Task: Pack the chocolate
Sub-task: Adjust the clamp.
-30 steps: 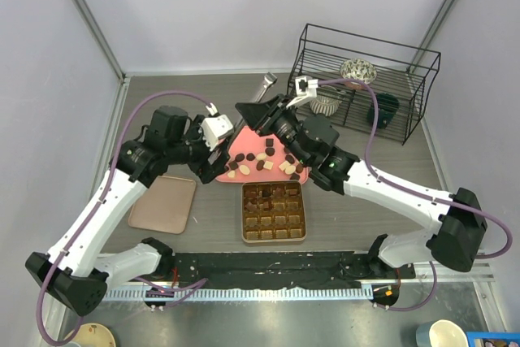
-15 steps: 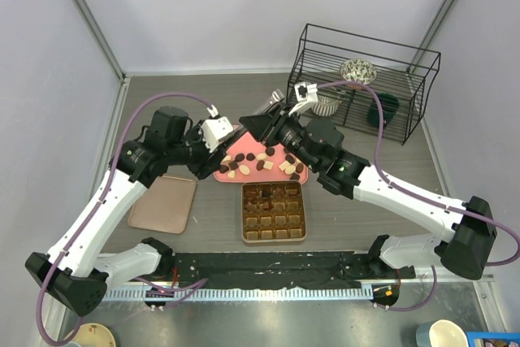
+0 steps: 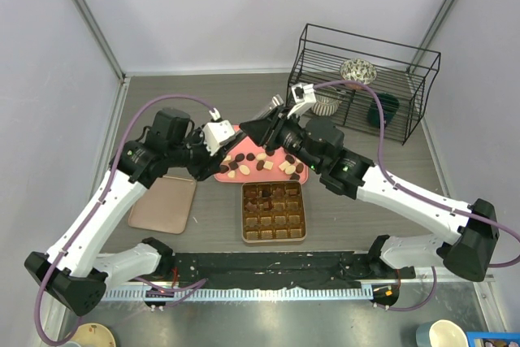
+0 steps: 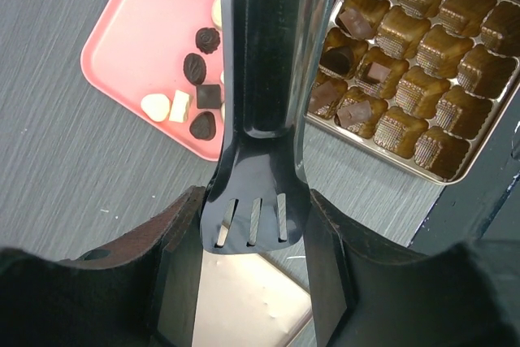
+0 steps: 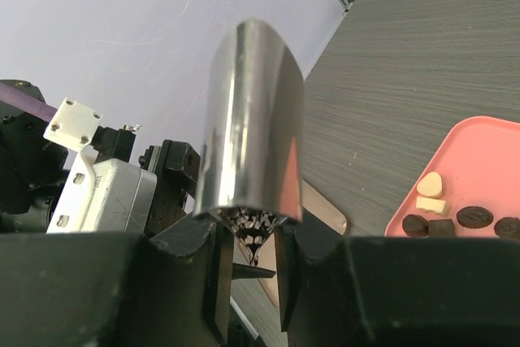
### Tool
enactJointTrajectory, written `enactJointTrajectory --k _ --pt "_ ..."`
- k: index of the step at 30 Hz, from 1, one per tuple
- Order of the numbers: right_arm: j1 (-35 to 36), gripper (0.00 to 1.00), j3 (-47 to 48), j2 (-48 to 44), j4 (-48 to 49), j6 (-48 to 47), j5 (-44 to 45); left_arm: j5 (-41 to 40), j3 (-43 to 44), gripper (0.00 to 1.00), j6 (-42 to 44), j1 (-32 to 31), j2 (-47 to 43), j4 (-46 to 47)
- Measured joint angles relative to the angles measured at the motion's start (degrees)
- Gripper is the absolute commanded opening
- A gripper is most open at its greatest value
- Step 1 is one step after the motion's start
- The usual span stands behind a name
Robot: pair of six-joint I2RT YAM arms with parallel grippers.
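Left wrist view: chocolates sitting in pink tray and box cells; right gripper clamping tongs; left gripper flanking them, hold unclear.

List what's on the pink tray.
Loose chocolates, dark, brown and cream, lie across the near half of the tray. From above, its far end is hidden under the tongs, the left gripper and the right gripper, so anything there can't be seen.
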Motion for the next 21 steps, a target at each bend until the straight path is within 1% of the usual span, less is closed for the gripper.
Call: enactJointTrajectory --k 1,3,4,6,12,21 --pt "0.0 0.34 0.28 0.0 -0.59 -0.07 -0.13 0.0 0.0 0.36 0.07 -0.04 0.0 -0.07" --pt "0.09 0.38 0.85 0.0 -1.66 -0.35 -0.35 -0.09 0.0 0.36 0.13 -0.31 0.0 -0.42" --pt "0.11 0.43 1.09 0.0 -2.19 -0.68 -0.35 -0.13 0.0 0.36 0.28 -0.39 0.0 -0.72" --pt "0.11 0.45 1.38 0.0 -2.89 -1.01 -0.44 -0.26 0.0 0.35 0.66 -0.63 -0.02 -1.36" --pt "0.11 0.49 1.44 0.0 -3.58 -1.4 -0.22 -0.59 0.0 0.34 1.11 -1.38 -0.02 -2.8" --pt "0.11 0.5 1.97 0.02 -4.76 -1.62 -0.76 -0.74 0.13 0.33 1.11 -1.73 0.0 -3.04"
